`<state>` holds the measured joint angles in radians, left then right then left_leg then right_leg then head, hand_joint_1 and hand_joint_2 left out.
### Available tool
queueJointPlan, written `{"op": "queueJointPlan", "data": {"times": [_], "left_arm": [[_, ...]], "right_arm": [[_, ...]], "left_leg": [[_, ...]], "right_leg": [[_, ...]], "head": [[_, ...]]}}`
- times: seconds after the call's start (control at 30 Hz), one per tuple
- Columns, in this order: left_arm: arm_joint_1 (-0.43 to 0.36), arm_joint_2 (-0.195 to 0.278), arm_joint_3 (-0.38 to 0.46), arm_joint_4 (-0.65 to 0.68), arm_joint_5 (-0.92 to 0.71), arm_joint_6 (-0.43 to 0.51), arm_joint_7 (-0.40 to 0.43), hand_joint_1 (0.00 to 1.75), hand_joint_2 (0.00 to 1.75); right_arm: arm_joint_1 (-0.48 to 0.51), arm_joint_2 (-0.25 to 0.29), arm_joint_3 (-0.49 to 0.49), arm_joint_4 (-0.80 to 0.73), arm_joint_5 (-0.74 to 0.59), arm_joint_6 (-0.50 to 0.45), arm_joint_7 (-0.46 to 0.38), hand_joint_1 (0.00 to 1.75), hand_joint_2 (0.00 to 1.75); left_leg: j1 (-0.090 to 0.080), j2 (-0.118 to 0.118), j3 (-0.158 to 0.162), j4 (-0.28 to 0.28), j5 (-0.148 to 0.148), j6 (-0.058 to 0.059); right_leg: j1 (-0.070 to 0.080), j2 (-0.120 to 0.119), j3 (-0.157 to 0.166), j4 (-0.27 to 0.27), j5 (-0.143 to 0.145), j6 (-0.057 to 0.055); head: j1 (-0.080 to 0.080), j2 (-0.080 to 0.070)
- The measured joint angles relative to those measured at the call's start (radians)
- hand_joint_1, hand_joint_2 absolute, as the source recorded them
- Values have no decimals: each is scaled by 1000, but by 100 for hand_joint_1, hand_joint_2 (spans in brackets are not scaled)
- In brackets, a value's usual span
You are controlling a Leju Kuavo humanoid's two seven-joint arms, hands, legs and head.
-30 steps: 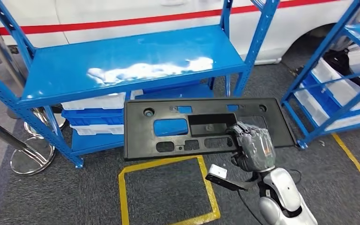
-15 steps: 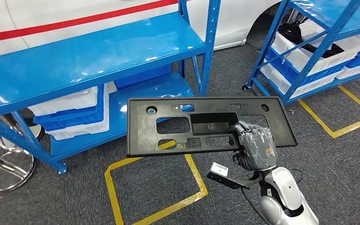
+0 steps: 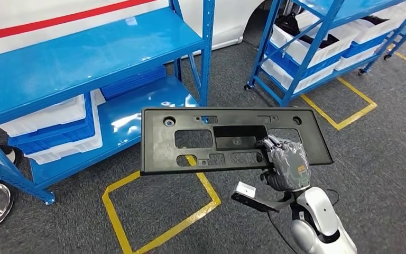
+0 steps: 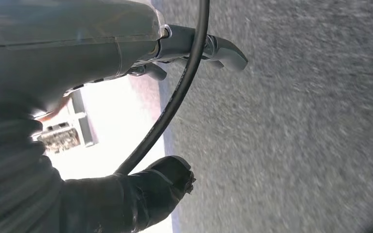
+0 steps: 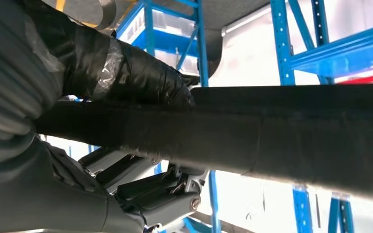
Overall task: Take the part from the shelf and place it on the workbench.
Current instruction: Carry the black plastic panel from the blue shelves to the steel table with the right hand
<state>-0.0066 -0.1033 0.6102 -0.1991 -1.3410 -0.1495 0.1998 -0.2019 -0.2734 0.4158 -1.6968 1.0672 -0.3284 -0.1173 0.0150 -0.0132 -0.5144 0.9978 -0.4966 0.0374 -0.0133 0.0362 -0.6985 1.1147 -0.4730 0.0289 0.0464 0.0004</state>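
Part: black panel, off the shelf, carried tilted up over the floor, its face toward the robot | Right hand: fingers clamped on the panel's near edge, right of centre | Left hand: hangs toward the floor, grip cannot be told | Workbench: not reached.

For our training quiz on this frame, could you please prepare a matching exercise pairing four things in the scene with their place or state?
Things:
1. flat black plastic panel with cut-outs
2. white plastic bins
3. yellow tape square
4. right robot hand

Places or states:
A. stuck to the grey carpet floor
B. held up in the air
C. stacked inside the blue metal shelf
D. gripping the panel's lower edge

Pairs: 1-B, 2-C, 3-A, 4-D
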Motion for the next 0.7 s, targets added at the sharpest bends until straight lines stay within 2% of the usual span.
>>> {"op": "queueJointPlan", "data": {"times": [0.03,0.07,0.1,0.13,0.17,0.2,0.23,0.27,0.3,0.33,0.4,0.43,0.47,0.5,0.53,0.57,0.6,0.63,0.67,0.7], "left_arm": [[0,1,0,0,-1,0,-1,0,175],[1,1,1,0,-1,0,-2,0,175],[1,2,1,0,-2,0,-2,0,175],[1,2,1,0,-3,0,-2,0,175],[0,2,1,0,-3,0,-3,0,175],[-1,2,1,0,-3,0,-3,0,175],[-3,2,2,0,-4,0,-3,0,175],[-4,2,2,0,-4,0,-4,0,175],[-5,1,3,0,-3,-1,-5,0,175],[-5,1,4,0,-2,-1,-9,0,175],[-7,1,9,0,1,-2,-22,0,175],[-7,1,12,0,4,-2,-31,0,175],[-6,0,15,0,6,-2,-40,0,175],[-4,0,18,0,8,-1,-47,0,175],[-3,0,21,0,9,-1,-53,0,175],[-2,0,23,0,10,0,-57,0,175],[-2,0,24,0,11,0,-60,0,175],[-3,0,25,0,11,0,-61,0,175],[-3,0,25,0,11,0,-62,0,175],[-3,0,25,0,10,0,-61,0,175]], "right_arm": [[-2,0,0,1,0,0,0,175,175],[-2,0,0,2,0,0,0,175,175],[-2,0,0,3,0,1,0,175,175],[-2,0,0,4,-1,1,1,175,175],[-2,0,0,6,-1,1,2,175,175],[-2,0,0,6,-1,1,2,175,175],[-2,0,0,6,-1,1,2,175,175],[-4,0,0,6,-1,1,2,175,175],[-5,0,0,6,-1,1,2,175,175],[-7,0,0,5,-1,1,2,175,175],[-10,0,-1,5,-2,0,2,175,175],[-11,-1,-1,5,-3,0,2,175,175],[-12,-1,-1,6,-4,0,2,175,175],[-12,-1,-1,6,-4,0,2,175,175],[-13,-1,0,6,-4,0,2,175,175],[-14,0,0,6,-4,0,2,175,175],[-14,0,0,7,-4,0,2,175,175],[-14,0,0,8,-4,0,2,175,175],[-14,0,0,8,-4,0,2,175,175],[-13,0,1,9,-4,0,2,175,175]], "left_leg": [[-5,15,-14,1,10,7],[-9,29,-28,3,19,10],[-12,44,-44,6,29,12],[-15,58,-59,10,37,12],[-18,70,-75,15,44,11],[-20,82,-88,19,51,10],[-22,92,-99,23,58,8],[-24,100,-107,26,65,4],[-25,109,-110,26,73,0],[-23,118,-112,25,80,-6],[-19,135,-113,18,94,-19],[-16,126,-116,20,90,-27],[-13,105,-122,32,70,-34],[-12,75,-131,61,33,-40],[-10,44,-143,110,-17,-44],[-11,27,-157,171,-63,-46],[-11,21,-168,230,-93,-47],[-11,19,-170,271,-100,-47],[-11,18,-156,277,-84,-46],[-11,15,-127,248,-59,-44]], "right_leg": [[-1,-21,-18,67,-54,4],[-3,-28,-33,137,-94,7],[-6,-31,-41,197,-114,10],[-7,-32,-35,225,-105,11],[-8,-34,-13,220,-79,11],[-8,-40,26,181,-50,9],[-6,-58,83,111,-38,3],[0,-81,141,29,-43,-3],[7,-100,187,-39,-56,-12],[15,-113,214,-90,-71,-21],[24,-102,213,-119,-64,-41],[24,-92,205,-126,-52,-50],[22,-83,197,-131,-39,-60],[19,-74,189,-135,-26,-68],[18,-64,177,-136,-14,-73],[18,-53,164,-135,-3,-76],[19,-41,152,-133,7,-78],[19,-29,138,-129,17,-78],[19,-14,124,-124,25,-76],[19,-1,112,-117,32,-74]], "head": [[0,0],[0,0],[0,0],[0,0],[0,0],[0,0],[0,0],[0,0],[-1,0],[0,0],[0,0],[0,0],[-1,0],[-1,0],[-1,0],[-2,0],[-2,0],[-2,0],[-2,0],[-2,0]]}}
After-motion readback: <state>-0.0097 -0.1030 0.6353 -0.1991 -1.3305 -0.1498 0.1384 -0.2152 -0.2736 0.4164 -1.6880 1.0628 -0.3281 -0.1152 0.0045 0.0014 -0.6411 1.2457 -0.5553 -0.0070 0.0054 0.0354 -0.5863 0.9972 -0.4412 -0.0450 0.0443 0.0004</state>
